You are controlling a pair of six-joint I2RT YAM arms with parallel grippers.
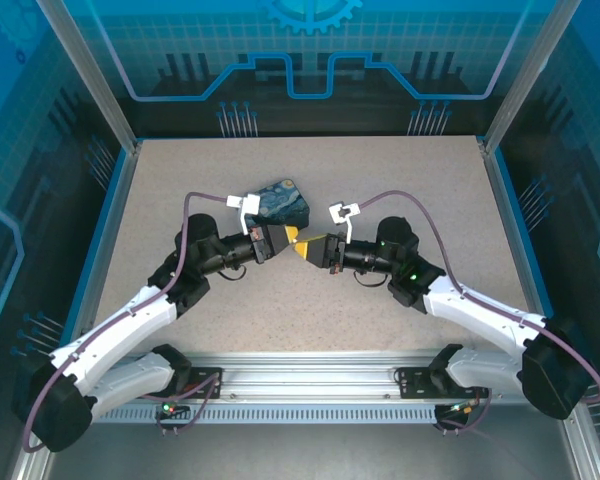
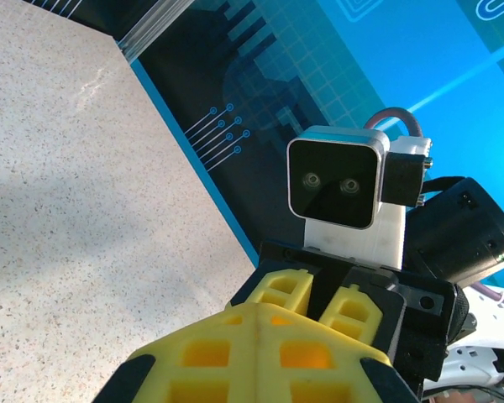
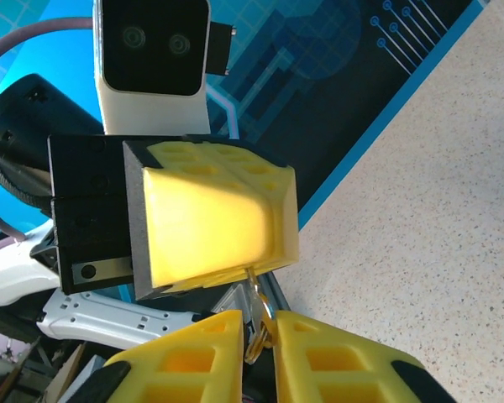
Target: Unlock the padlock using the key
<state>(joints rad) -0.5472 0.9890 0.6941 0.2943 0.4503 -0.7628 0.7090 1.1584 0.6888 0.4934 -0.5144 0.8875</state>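
Left claw (image 1: 291,237) is clamped fully shut on the top end of the key (image 3: 253,290). It sits tip-to-tip with right claw (image 3: 259,340), jaws a crack apart around the key's lower end, grip unclear. Likely a handover for a better hold.

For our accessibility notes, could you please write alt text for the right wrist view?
The left gripper, yellow fingers shut, holds a thin metal piece, key or shackle unclear, that hangs between the yellow fingers of the right gripper. Speckled table at right.
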